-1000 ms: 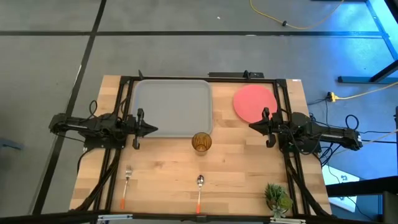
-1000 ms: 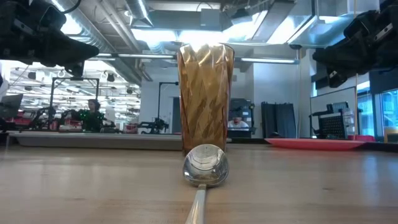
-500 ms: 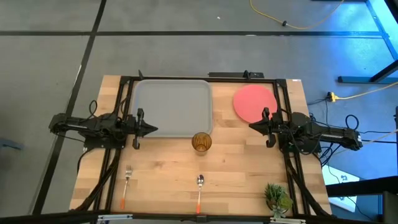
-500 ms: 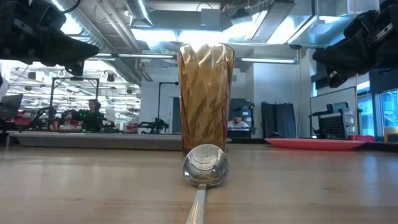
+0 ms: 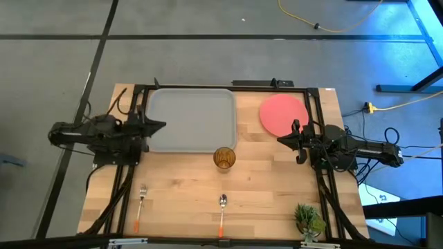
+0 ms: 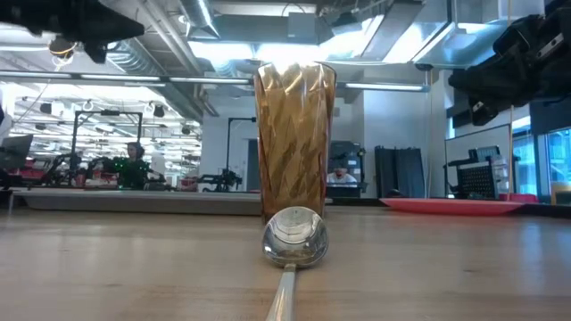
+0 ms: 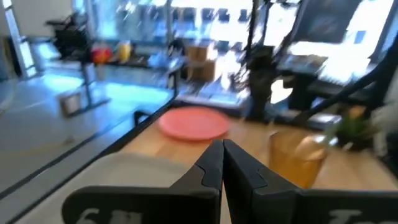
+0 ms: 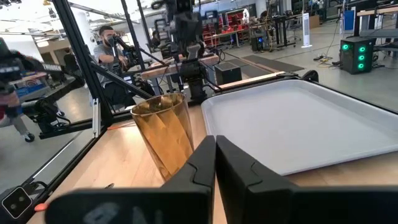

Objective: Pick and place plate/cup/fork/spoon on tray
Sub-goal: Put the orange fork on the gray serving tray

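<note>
— Plate (image 5: 284,115): where is it sitting, and who is nearer?

— It is lying flat at the table's far right corner, just beside my right gripper (image 5: 281,140), which is hovering clenched and empty off its near edge. My left gripper (image 5: 161,125), also pressed shut, is hanging over the tray's (image 5: 192,120) left edge.

— Anything in the way?

— I am judging not. The cup (image 5: 224,158) is standing off the tray's near right corner; fork (image 5: 140,201) and spoon (image 5: 222,209) are lying along the near edge, handles pointing nearward.
</note>
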Available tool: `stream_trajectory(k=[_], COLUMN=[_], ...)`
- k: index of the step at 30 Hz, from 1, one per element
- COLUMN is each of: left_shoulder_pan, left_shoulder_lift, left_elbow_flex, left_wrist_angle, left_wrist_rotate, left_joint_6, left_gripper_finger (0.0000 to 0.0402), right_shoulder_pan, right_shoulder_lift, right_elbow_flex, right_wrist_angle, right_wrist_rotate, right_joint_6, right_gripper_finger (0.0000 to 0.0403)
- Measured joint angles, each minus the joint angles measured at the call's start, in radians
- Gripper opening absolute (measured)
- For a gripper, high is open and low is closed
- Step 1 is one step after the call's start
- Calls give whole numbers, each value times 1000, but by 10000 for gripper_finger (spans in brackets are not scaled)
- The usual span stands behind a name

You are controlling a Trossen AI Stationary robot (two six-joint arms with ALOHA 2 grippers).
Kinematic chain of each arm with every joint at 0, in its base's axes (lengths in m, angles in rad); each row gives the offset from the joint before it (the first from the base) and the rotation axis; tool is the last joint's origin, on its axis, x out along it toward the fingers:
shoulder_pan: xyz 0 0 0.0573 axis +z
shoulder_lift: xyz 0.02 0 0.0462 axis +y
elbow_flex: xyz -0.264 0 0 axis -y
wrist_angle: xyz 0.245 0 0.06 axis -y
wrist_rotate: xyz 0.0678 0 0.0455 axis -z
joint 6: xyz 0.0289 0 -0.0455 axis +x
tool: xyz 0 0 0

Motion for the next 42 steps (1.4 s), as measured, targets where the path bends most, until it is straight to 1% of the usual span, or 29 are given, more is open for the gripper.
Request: stream_trajectory(k=[2, 5, 9, 12, 15, 17, 19, 21, 23, 25, 30, 34, 35, 36, 39, 42], left_shoulder_pan=[0, 0, 0, 0, 0, -1, -1, -5, -16, -29, -69, -92, -103, -119, -166, -196], left_shoulder_lift=[85, 228, 424, 565, 690, 758, 798, 824, 841, 849, 853, 854, 854, 854, 853, 858], left_elbow_flex=[98, 242, 432, 555, 653, 687, 689, 685, 679, 679, 679, 679, 679, 679, 679, 679], left_wrist_angle=[-106, -257, -493, -723, -954, -1063, -1132, -1174, -1178, -1169, -1168, -1192, -1200, -1203, -1215, -1213], left_wrist_rotate=[-31, -73, -44, 35, 176, 283, 380, 452, 498, 529, 540, 552, 551, 552, 579, 605], left_joint_6=[-20, -114, -260, -355, -446, -487, -504, -537, -593, -696, -938, -1247, -1301, -1338, -1367, -1440], left_gripper_finger=[0, 0, 0, 0, 0, 0, 0, 0, 0, 0, 0, 0, 0, 0, 0, 5], right_shoulder_pan=[0, 0, 0, 0, 0, 0, 0, 0, 0, 0, 0, 0, 0, 0, 0, 0], right_shoulder_lift=[0, 0, 0, 0, 0, 0, 0, 0, 0, 0, 0, 0, 0, 0, 0, 0], right_elbow_flex=[0, 0, 0, 0, 0, 0, 0, 0, 0, 0, 0, 0, 0, 0, 0, 0], right_wrist_angle=[0, 0, 0, 0, 0, 0, 0, 0, 0, 0, 0, 0, 0, 0, 0, 0], right_wrist_rotate=[0, 0, 0, 0, 0, 0, 0, 0, 0, 0, 0, 0, 0, 0, 0, 0], right_joint_6=[0, 0, 0, 0, 0, 0, 0, 0, 0, 0, 0, 0, 0, 0, 0, 0], right_gripper_finger=[16, 16, 16, 16, 16, 16, 16, 16, 16, 16, 16, 16, 16, 16, 16, 16])
